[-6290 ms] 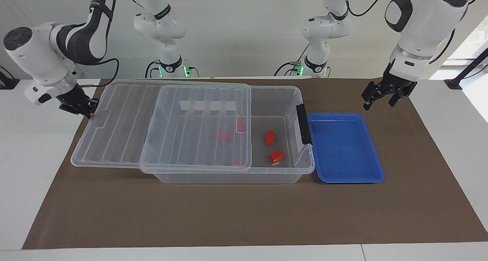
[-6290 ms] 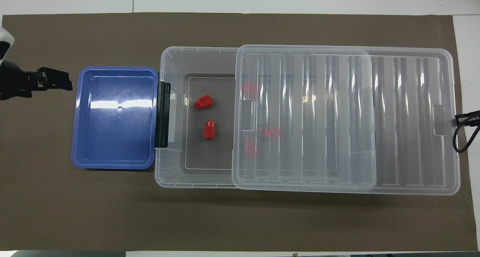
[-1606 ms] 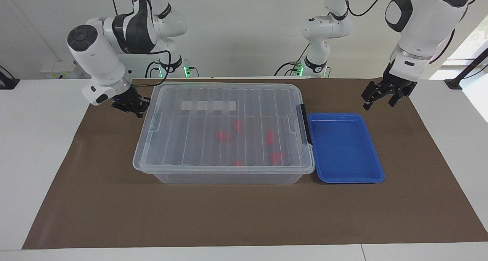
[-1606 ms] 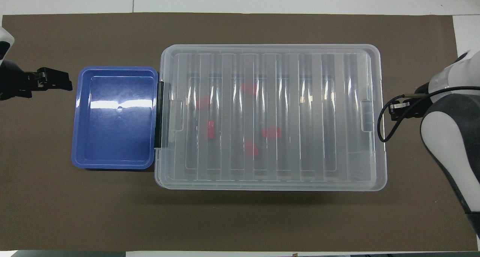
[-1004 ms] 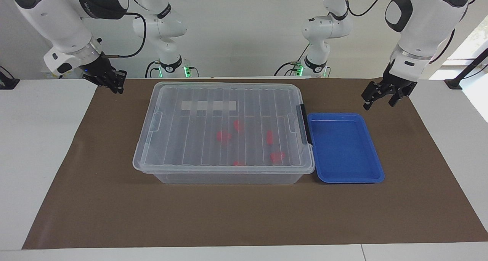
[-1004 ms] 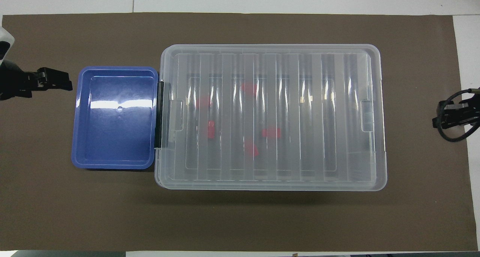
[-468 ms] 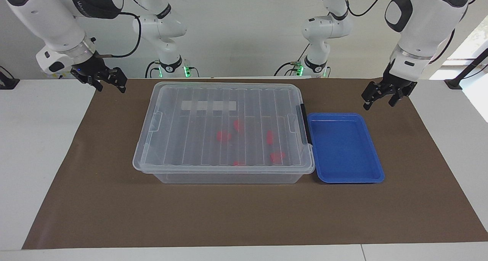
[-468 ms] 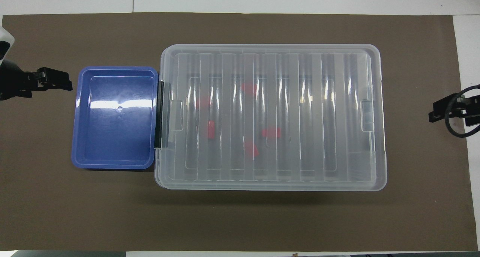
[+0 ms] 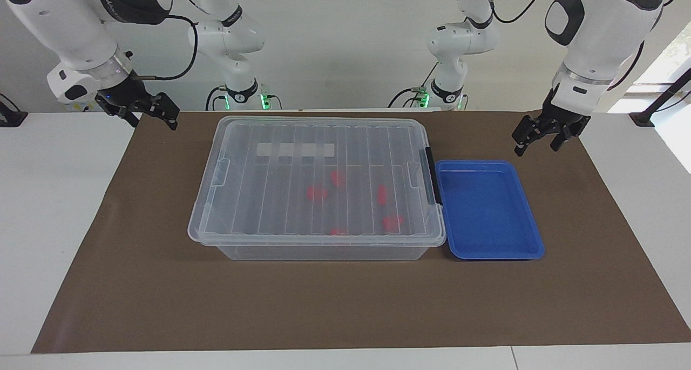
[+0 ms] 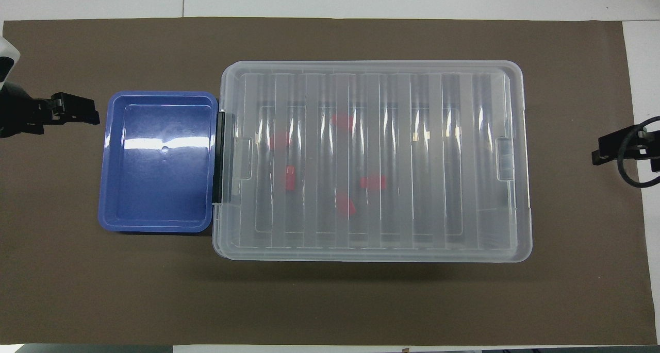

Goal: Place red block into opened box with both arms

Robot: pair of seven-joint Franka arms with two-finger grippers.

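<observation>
The lid (image 9: pixel 318 178) is now lying fully over the box (image 9: pixel 318 248), and the right gripper (image 9: pixel 153 113) is hanging over the mat's edge, fingers spread, having pulled away. The left gripper (image 9: pixel 537 139) is waiting spread near the blue tray (image 9: pixel 532 248). Red blocks (image 9: pixel 317 193) are showing blurred inside mid-mat, so the job is looking finished.

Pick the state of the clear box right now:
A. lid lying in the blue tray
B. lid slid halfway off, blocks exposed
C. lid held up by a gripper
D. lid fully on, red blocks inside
D: the ribbed lid covers the whole box, and the red blocks show only through it; the blue tray holds nothing.
</observation>
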